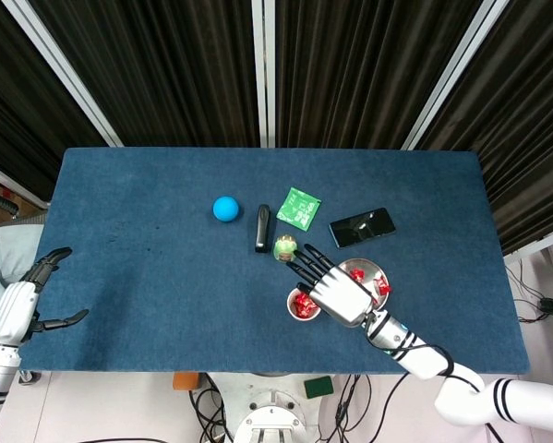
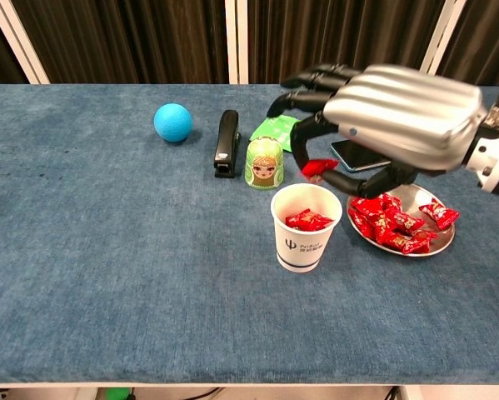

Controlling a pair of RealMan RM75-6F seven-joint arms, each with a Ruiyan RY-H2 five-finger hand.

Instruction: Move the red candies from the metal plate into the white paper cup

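A white paper cup (image 2: 306, 233) stands near the front of the blue table and holds a few red candies (image 2: 309, 220). Just right of it, a metal plate (image 2: 426, 198) carries several more red candies (image 2: 391, 223). My right hand (image 2: 399, 108) hovers above the cup and plate, pinching one red candy (image 2: 318, 167) between thumb and a finger just above the cup's rim. From the head view the right hand (image 1: 336, 291) covers part of the plate (image 1: 366, 268) and sits beside the cup (image 1: 303, 305). My left hand (image 1: 27, 295) rests off the table's left edge, fingers apart and empty.
A small green doll figurine (image 2: 264, 162) stands right behind the cup. A black stapler (image 2: 226, 142), a blue ball (image 2: 172, 122), a green packet (image 2: 276, 129) and a black phone (image 1: 361, 226) lie further back.
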